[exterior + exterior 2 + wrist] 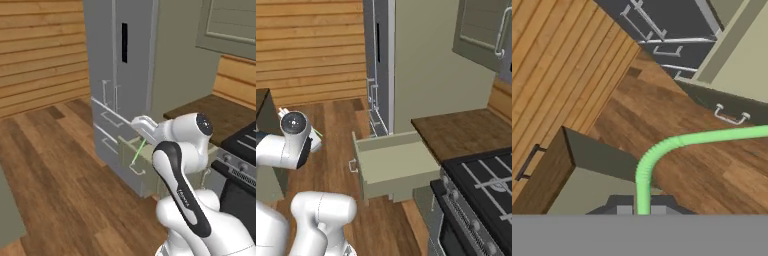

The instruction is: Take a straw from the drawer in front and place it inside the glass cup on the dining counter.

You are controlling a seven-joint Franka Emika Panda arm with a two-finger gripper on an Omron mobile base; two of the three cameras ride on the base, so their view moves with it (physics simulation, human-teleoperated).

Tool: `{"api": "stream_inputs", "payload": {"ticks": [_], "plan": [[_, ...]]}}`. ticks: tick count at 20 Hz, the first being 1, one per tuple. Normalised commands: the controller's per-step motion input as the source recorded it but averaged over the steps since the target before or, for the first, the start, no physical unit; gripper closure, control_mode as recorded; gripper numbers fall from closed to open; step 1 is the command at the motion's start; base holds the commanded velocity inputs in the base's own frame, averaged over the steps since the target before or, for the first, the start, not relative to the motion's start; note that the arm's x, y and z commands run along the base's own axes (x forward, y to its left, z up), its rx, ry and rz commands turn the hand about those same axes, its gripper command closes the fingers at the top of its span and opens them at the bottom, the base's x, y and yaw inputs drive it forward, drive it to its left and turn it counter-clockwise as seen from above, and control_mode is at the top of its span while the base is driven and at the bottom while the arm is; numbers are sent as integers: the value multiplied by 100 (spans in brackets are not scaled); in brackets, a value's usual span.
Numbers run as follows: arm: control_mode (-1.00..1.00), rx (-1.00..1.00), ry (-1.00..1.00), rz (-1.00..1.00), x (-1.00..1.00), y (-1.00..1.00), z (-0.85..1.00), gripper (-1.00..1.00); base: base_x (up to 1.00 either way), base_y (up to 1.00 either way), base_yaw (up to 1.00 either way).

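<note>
The gripper [642,210] is clenched on the straw [662,150]: in the hand view the light-green stem rises from between the two dark fingertips, bends at its ribbed elbow and runs off toward the right edge. In the left base view the straw [139,150] hangs as a thin green line below the hand, above the pulled-out drawer [131,160]. The right base view shows the drawer [393,167] open and sage-green, its small silver handle facing the floor side, with the arm's wrist off to its left.

The straw looks lifted clear of the drawer, so the carry to the cup is what remains. The glass cup cannot be made out in these pictures, so the target must be found before any lowering. The risks, as a judgement: the hold is near one end of a thin, light stem, so a fast swing could let it pivot or slip between the pads; the long free end could catch the open drawer's wall or the grey fridge [122,60] beside it as the arm turns; and the bend makes the tip's line hard to aim into a narrow rim.

Around this lie a brown plank floor [55,170], wood-slat walls, a dark wood countertop [461,132] behind the drawer and a black stove [483,185] to the right
</note>
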Motion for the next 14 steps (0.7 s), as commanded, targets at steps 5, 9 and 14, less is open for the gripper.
{"api": "stream_inputs", "payload": {"ticks": [5,9,14], "plan": [[100,0,0,0,0,0,0,100,-7,93,7],[100,0,0,0,0,0,0,100,2,96,6],[100,0,0,0,0,0,0,100,38,91,1]]}}
